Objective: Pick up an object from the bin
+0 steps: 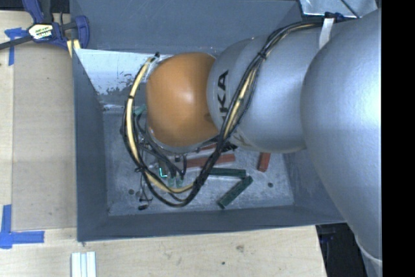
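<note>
Red bar [217, 157] lies on the floor of the bin [91, 172], towards the near side, just right of the claw [162, 173] and partly under the cables [194, 186]. Below it lies a dark green strip [225, 173], and a green stick [235, 191] lies slantwise nearer the front wall. A small brown block [262, 161] sits further right, by the arm [279, 100]. The arm comes in from the right and its orange cover [178, 97] hangs over the bin's middle, with the claw low beneath it, close to the floor. From where I stand I cannot tell whether the claw is open or closed, or whether it has anything
</note>
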`<state>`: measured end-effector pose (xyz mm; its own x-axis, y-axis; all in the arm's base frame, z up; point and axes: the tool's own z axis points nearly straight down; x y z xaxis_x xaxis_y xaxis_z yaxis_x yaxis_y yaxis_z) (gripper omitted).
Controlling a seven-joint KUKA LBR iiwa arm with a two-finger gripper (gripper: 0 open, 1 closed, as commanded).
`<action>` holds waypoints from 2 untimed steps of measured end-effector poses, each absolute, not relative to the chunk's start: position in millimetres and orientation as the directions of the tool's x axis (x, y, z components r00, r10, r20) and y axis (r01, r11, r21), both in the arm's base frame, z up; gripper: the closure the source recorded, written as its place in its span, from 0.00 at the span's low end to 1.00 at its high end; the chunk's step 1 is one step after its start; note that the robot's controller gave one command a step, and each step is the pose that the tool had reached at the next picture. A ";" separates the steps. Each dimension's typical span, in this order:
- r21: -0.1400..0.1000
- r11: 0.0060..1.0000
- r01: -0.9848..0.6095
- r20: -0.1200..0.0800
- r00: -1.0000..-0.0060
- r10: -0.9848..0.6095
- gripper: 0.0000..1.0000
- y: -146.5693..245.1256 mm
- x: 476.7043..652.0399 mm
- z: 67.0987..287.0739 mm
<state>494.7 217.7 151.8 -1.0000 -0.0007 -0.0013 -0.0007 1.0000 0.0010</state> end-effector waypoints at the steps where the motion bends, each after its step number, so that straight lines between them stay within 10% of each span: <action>1: -0.004 0.991 -0.133 0.005 -0.991 -0.133 0.00 155.2 501.9 69.5; 2: 0.000 0.999 0.035 -0.008 -0.999 0.035 0.00 103.9 519.4 151.6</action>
<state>519.4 103.9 151.6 -0.9993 0.0353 -0.0080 0.0353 0.9994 0.0001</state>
